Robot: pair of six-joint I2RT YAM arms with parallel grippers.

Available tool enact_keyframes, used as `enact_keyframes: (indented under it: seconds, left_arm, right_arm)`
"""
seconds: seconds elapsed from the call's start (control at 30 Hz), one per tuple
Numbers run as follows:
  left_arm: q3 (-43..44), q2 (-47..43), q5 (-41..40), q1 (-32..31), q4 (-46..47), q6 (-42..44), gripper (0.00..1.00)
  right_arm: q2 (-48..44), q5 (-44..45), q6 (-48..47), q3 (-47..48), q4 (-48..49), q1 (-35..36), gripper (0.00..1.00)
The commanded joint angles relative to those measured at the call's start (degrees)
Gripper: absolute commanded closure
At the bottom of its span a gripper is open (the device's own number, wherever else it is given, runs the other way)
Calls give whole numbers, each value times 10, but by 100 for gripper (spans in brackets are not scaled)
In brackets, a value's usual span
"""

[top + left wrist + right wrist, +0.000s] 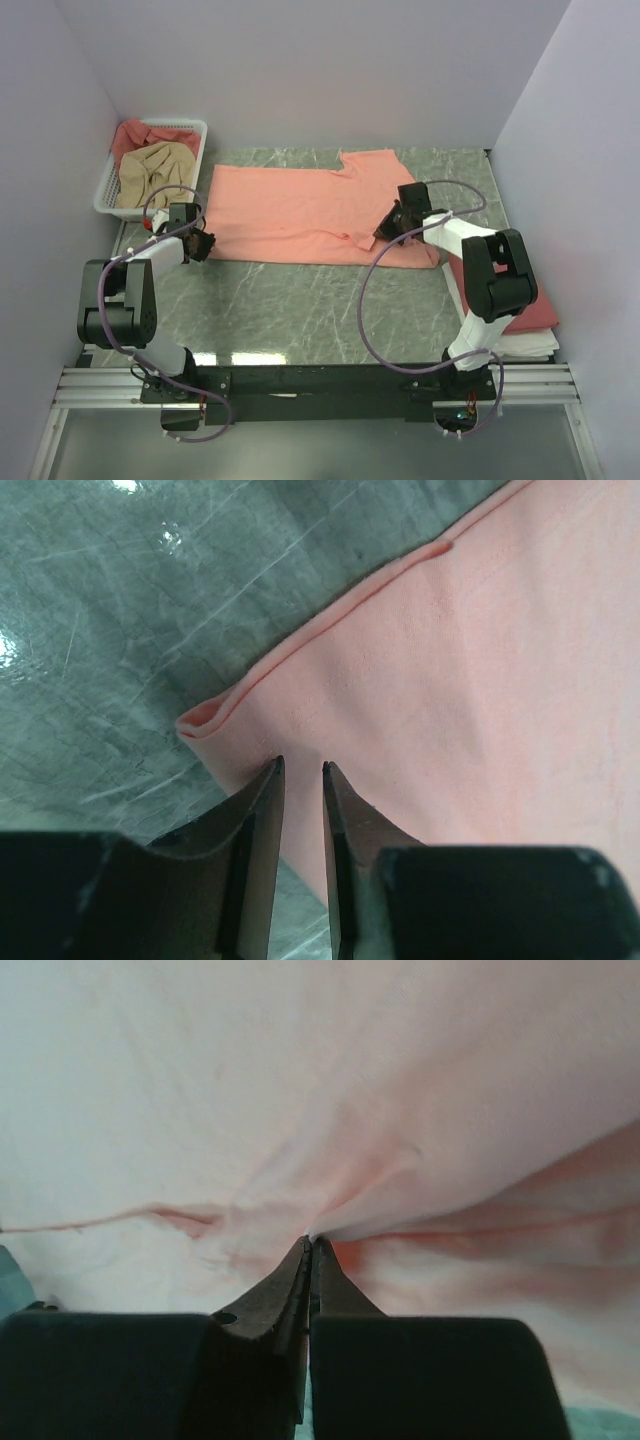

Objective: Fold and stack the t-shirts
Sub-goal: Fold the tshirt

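ok so going by the top view, nearest the arms at about 4 o'clock on the table (300, 300) there's a folded shirt (540, 312), pinkish-red, half hidden under the right arm; it sits on a white thing (530, 345) and I can't tell what that is.

Next up, the left gripper (301, 765) is at roughly 8 o'clock, right at the near-left corner of the salmon shirt (290, 210); its jaws are apart with a narrow gap, tips down at the doubled-over hem, and nothing looks pinched; bare table shows just off to 9 o'clock of that corner in the wrist view.

The right gripper (309, 1240) is at about 3 o'clock, on the near edge of the salmon shirt toward its right end; jaws clamped tight on the cloth, and wrinkles fan out from the tips.

The salmon shirt itself lies spread flat across the middle of the table, neckline out toward 3 o'clock.

Farthest back at 10 o'clock is the basket (197, 150), white lattice, just off the shirt's left edge; a crumpled beige shirt (150, 175) fills most of it; a red shirt (130, 135) is bunched behind that at the far end.
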Motion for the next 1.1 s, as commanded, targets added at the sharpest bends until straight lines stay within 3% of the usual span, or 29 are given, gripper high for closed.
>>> enact_keyframes:
  seconds: [0.0,0.53,0.67,0.8,0.87,1.07]
  left_arm:
    - [13,-5,-8,-1,6,4,73]
    - [18,-12,2,-1,5,10,73]
    - [16,-12,4,0,8,11,73]
    - [13,-18,13,0,15,13,72]
    - [12,-23,16,-1,20,14,71]
    - [12,-51,13,-1,8,11,70]
  right_arm:
    - [15,9,-1,52,-4,5,100]
    - [155,0,-21,267,-53,5,100]
    - [169,-23,-29,279,-31,7,82]
    - [170,-35,-52,298,-25,9,53]
    - [164,-33,-64,304,-26,10,45]
    - [111,8,-85,273,-41,10,40]
